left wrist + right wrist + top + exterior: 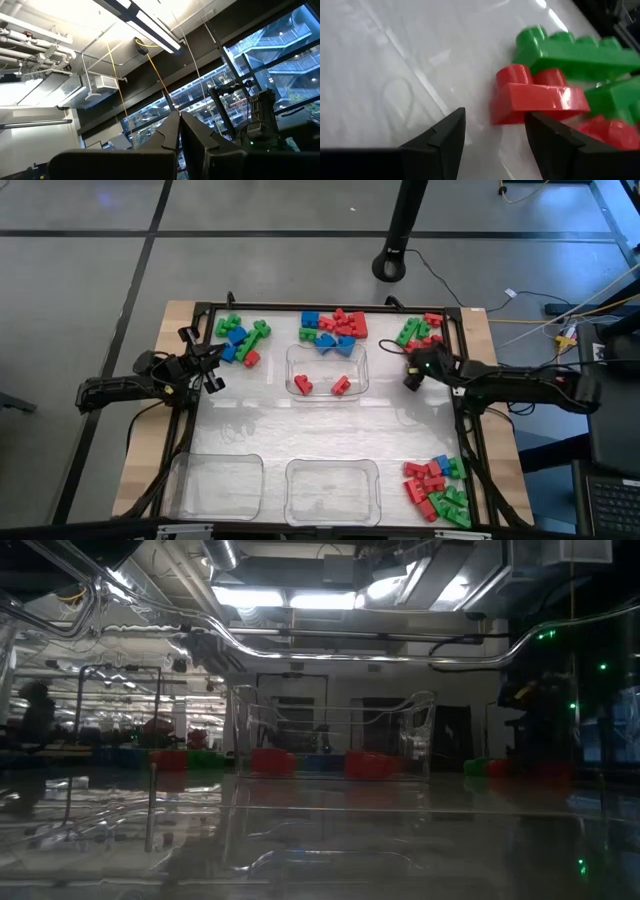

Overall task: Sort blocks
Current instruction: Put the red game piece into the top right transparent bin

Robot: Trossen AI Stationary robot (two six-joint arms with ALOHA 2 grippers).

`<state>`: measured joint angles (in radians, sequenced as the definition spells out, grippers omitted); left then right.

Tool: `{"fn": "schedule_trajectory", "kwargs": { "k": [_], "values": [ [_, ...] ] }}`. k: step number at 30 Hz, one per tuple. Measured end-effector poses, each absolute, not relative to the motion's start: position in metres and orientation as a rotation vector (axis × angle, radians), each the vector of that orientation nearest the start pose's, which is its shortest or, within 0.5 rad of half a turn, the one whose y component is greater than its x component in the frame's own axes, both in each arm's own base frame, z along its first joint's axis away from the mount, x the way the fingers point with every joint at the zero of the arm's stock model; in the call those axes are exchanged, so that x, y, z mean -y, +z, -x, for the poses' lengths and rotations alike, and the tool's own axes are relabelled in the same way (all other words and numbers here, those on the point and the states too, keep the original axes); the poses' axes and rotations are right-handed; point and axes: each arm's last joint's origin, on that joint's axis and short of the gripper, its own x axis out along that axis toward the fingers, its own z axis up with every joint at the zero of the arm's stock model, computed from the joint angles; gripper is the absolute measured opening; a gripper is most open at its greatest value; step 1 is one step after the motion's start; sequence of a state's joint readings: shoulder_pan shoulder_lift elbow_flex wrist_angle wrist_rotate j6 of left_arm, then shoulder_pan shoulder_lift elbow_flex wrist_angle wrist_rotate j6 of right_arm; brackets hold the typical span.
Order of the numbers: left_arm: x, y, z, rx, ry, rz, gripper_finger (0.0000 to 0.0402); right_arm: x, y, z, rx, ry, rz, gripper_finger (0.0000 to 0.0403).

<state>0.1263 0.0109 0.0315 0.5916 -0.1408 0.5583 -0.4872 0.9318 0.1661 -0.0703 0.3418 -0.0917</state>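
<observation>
From above, your left gripper (212, 370) rests with fingers pressed together at the table's (330, 430) left edge, near a mixed pile of blocks (242, 340). Your right gripper (412, 370) reaches in from the right edge, fingers spread, beside the far-right pile (418, 332). The middle tray (327, 370) holds two red blocks (303, 385); two near-edge trays (215, 485) look bare.

At table level, red blocks (272, 761) show through the clear tray (330, 735).

Your left wrist camera points at the ceiling, fingers (167, 135) together.

Your right wrist shows spread fingers (440, 142) empty, a red block (535, 97) just ahead, touching green ones (570, 52).
</observation>
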Motion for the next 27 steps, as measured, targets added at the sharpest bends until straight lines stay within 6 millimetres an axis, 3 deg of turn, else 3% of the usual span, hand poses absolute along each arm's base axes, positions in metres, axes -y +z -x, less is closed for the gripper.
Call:
{"fn": "schedule_trajectory", "kwargs": {
  "k": [18, 27],
  "values": [
    [-0.014, 0.227, -0.078, 0.525, 0.423, -0.532, 0.0006, 0.085, 0.124, -0.125, -0.841, -0.742, 0.084, 0.0204],
    [-0.014, 0.227, -0.078, 0.525, 0.423, -0.532, 0.0006, 0.088, 0.116, -0.129, -0.874, -0.747, 0.090, 0.0204]
  ]
}}
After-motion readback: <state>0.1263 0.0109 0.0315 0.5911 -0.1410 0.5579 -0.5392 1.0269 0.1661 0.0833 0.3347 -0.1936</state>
